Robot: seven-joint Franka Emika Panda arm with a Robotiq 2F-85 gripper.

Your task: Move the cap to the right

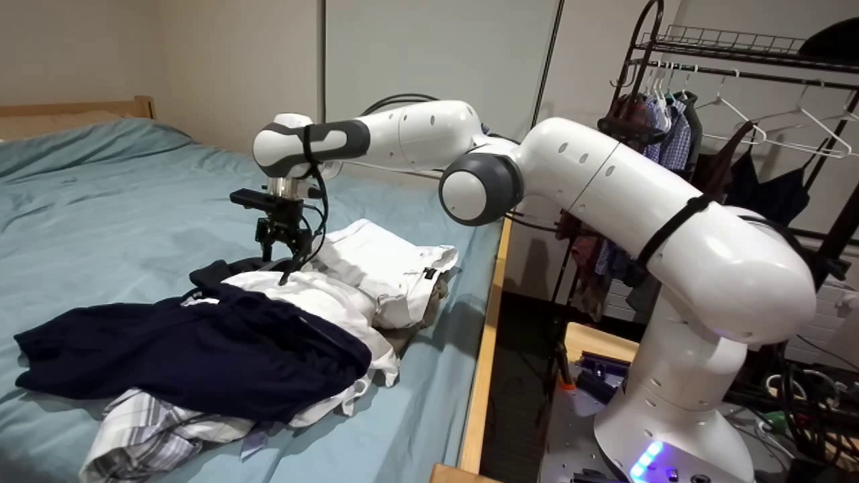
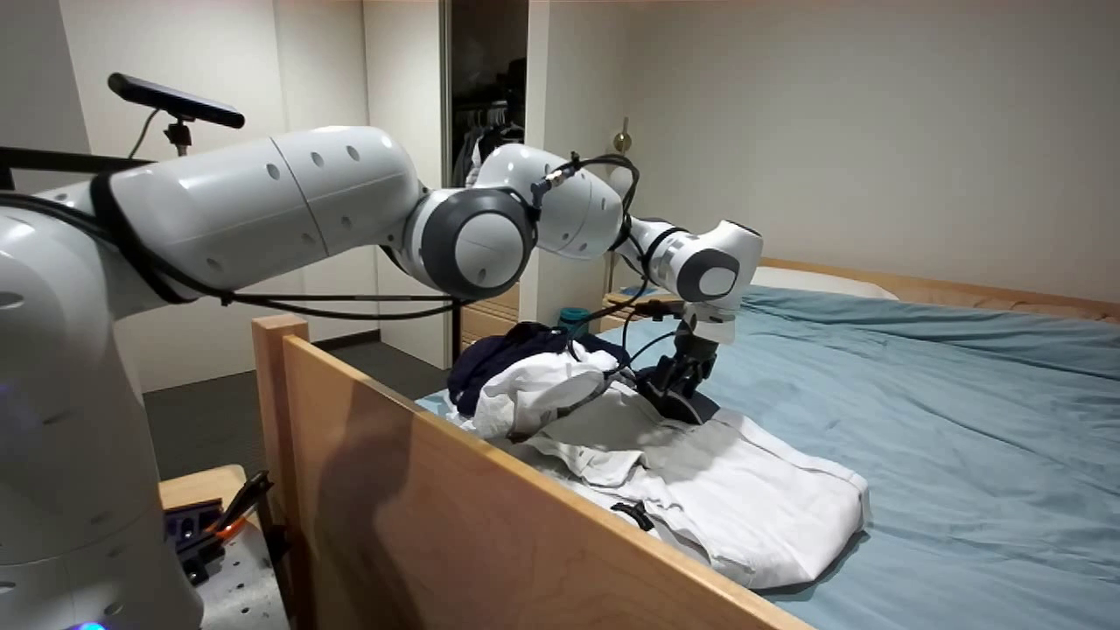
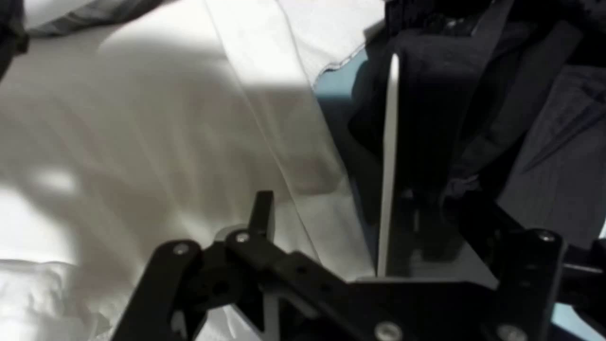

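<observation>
Robot gripper (image 1: 275, 270) above a heap of clothes (image 1: 221, 335) on a bed (image 1: 100, 221)

A white robot arm (image 1: 637, 194), its base beside the bed, reaches in over the wooden side board (image 2: 490, 516). A rumpled blue-green sheet (image 2: 980, 472) covers the mattress area, and a wooden rail (image 2: 919, 282) runs along the far edge. On the sheet lie a navy garment (image 1: 194, 359), a plaid piece (image 1: 144, 429) partly under it, and a folded white garment (image 2: 752, 499).

The cap (image 2: 672, 402), dark with a greyish brim, sits in the heap at the edge of the folded white garment, directly under the gripper. The gripper's two fingers (image 3: 262, 213) stand spread well apart; in the wrist view, a dark shape with a pale edge shows between them. Whether either finger touches the cap, I cannot tell.

The walls (image 2: 875, 157) are pale. In an exterior view, a metal clothes rack (image 1: 738, 55) stands behind the arm, a checked shirt (image 1: 678, 131) hanging on it. In an exterior view, a dark closet opening (image 2: 486, 79) shows beside pale panels (image 2: 402, 157), above a dark floor (image 2: 385, 376).
</observation>
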